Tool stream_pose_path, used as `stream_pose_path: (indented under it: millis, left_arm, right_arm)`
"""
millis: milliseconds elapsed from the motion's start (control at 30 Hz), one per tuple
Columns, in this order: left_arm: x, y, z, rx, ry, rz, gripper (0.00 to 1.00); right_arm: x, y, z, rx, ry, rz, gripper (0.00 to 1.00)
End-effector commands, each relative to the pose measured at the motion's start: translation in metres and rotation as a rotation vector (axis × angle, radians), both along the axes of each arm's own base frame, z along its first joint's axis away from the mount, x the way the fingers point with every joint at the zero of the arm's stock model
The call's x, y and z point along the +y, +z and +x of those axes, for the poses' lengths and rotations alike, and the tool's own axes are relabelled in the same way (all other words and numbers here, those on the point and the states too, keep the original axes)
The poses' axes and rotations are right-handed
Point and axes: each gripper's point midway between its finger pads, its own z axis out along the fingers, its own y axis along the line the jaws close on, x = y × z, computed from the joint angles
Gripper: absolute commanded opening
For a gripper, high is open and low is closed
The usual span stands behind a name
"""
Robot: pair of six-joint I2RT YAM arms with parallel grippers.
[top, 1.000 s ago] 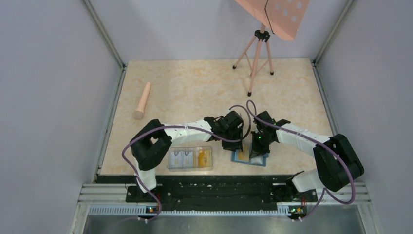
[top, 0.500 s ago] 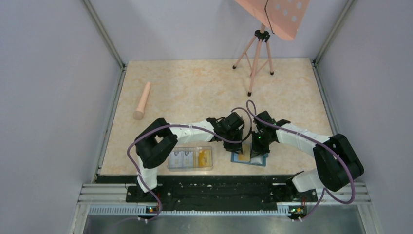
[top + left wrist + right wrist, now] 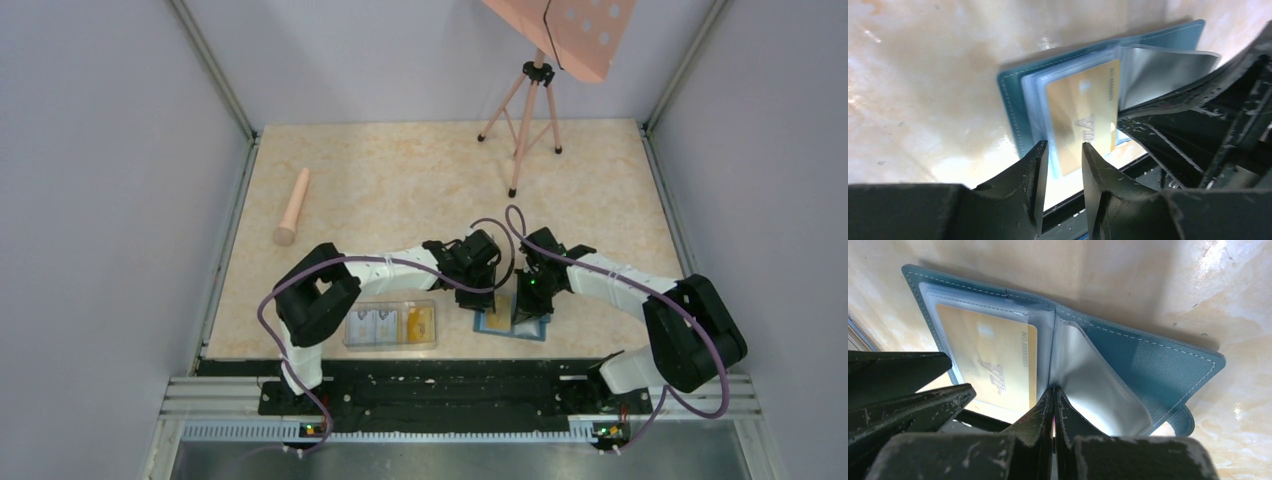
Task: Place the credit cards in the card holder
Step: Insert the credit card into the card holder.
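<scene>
Ok so left to right: way over on the left of the table [image 3: 400, 170] there's a pinkish rod [image 3: 293, 207] lying on its own, well apart from everything else. Up by the front edge sits a clear plastic box [image 3: 392, 304] with two pale cards [image 3: 373, 325] and a yellow card [image 3: 421, 323] side by side inside it. Just right of the box the left gripper [image 3: 470, 297] hangs over the left half of the card holder [image 3: 1010, 107], which lies open and flat on the table close to the front edge. A gold card [image 3: 1083, 115] sits on the holder's left page among the clear sleeves. Its near end looks like it stops a bit short of the holder's front edge, right where the gap between the left fingers is. Those fingers are a little apart and I don't see them clamping anything; the card just shows through the gap. Next over, the right gripper [image 3: 1053, 392] has its fingers pressed tight together, tips down at the fold in the middle of the holder, touching the clear sleeves. I honestly can't tell if a sleeve is caught between them. The holder's right half is teal, partly covered by a clear sleeve, with the snap tab [image 3: 1185, 422] on its outer edge. Further back on the right stands a pink tripod [image 3: 525, 110].
</scene>
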Motion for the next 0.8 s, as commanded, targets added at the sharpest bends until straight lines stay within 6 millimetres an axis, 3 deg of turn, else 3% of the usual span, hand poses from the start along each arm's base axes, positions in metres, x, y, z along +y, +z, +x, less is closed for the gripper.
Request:
stream_pose_path:
  millis: [0,200,333,500,633,767]
  left_arm:
    - [0.002,0.015,0.009,-0.046,0.016,0.02,0.37]
    - [-0.014,0.008,0.004,-0.008,-0.02,-0.009,0.35]
    - [-0.024,0.019,0.002,-0.016,-0.037,-0.072,0.27]
    - [-0.03,0.029,0.0,-0.017,-0.046,-0.128,0.25]
    - [-0.023,0.034,0.001,-0.038,-0.032,-0.114,0.25]
    - [-0.004,0.035,0.009,-0.087,0.012,-0.028,0.3]
  right_arm:
    - [0.002,-0.002,0.004,-0.019,0.008,0.014,0.0]
    - [0.002,-0.004,0.003,-0.012,0.011,0.013,0.0]
    - [0.002,-0.004,0.003,-0.011,0.012,0.014,0.0]
    - [0.003,-0.004,0.003,-0.008,0.015,0.016,0.0]
    - [0.003,-0.002,0.004,-0.011,0.018,0.021,0.01]
    - [0.005,0.011,0.011,-0.049,0.02,0.03,0.05]
